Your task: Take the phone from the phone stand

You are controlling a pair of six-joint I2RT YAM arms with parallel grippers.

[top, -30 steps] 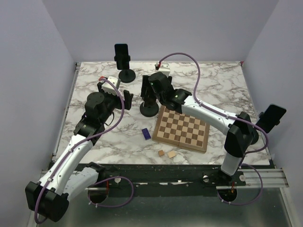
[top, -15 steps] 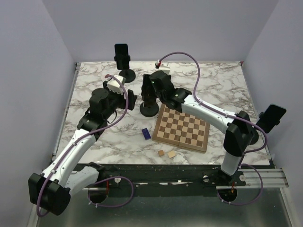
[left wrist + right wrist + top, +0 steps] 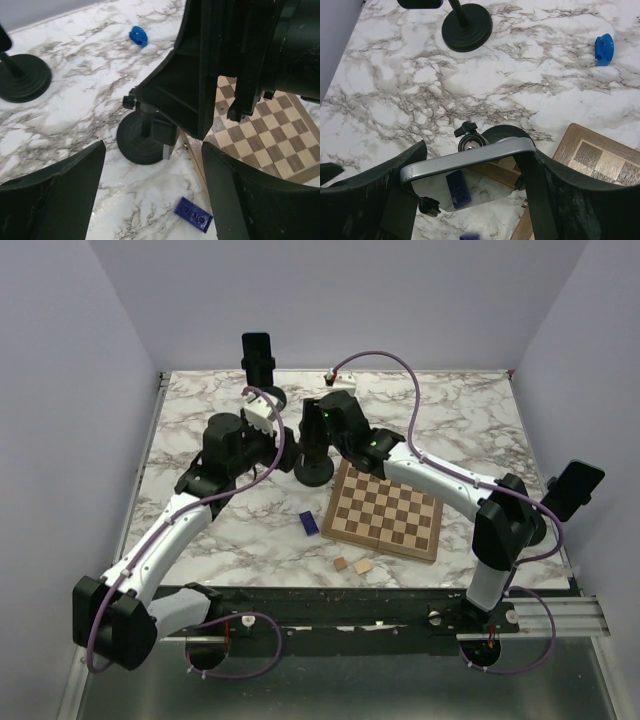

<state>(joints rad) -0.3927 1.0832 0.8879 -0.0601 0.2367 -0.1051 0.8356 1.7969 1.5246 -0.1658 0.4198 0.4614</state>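
The phone (image 3: pixel 470 159), grey-edged with a glossy face, stands in the black phone stand (image 3: pixel 314 472), whose knob (image 3: pixel 469 141) shows just behind it. My right gripper (image 3: pixel 476 165) reaches down over the phone from above. Its two fingers press on the phone's two long sides, so it is shut on it. In the top view that gripper (image 3: pixel 312 432) hides most of the phone. My left gripper (image 3: pixel 153 167) hangs open just left of the stand's round base (image 3: pixel 142 145), holding nothing.
A second stand (image 3: pixel 268 398) with its own phone (image 3: pixel 257 355) is at the back left. A chessboard (image 3: pixel 385 512) lies right of the stand. A blue brick (image 3: pixel 309 524) and two wooden cubes (image 3: pixel 352 565) lie in front. A small blue piece (image 3: pixel 604 49) lies further back.
My left arm has swung right, up to the stand. The right gripper's jaws have narrowed onto the phone's long sides.
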